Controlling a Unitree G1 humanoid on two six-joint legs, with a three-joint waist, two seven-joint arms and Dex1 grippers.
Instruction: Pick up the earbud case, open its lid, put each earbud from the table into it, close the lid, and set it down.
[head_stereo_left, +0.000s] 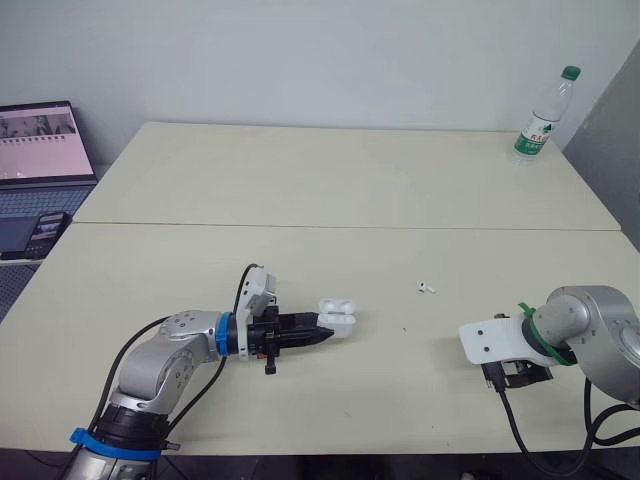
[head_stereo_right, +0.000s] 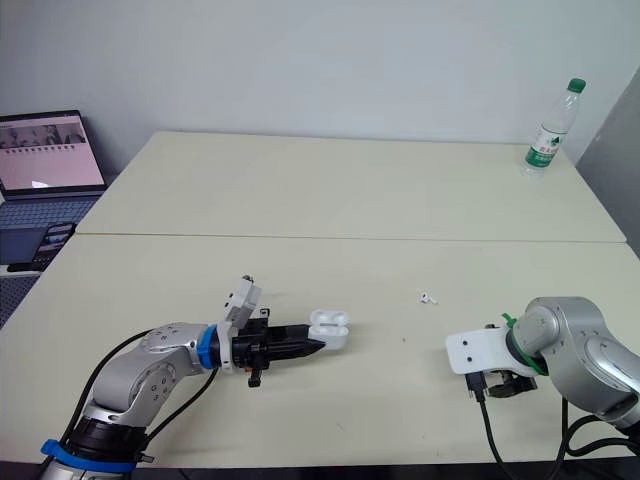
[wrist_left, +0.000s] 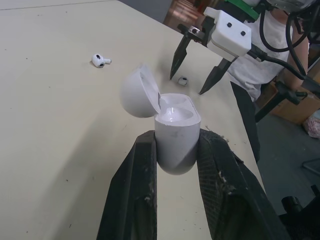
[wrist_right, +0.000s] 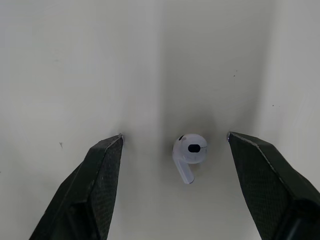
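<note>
While the left gripper (wrist_left: 178, 145) clamps the open-lidded earbud case (wrist_left: 175, 127), the right gripper (wrist_right: 175, 135), spread wide right of the case, straddles one earbud (wrist_right: 189, 152); a second earbud (head_stereo_left: 427, 288) lies nearer the case, seemingly on its side.

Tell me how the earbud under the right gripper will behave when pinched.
Probably very light: the earbud looks tiny between the open fingers of the right gripper. Its glossy rounded head may slip out. Its stem should limit rolling.
</note>
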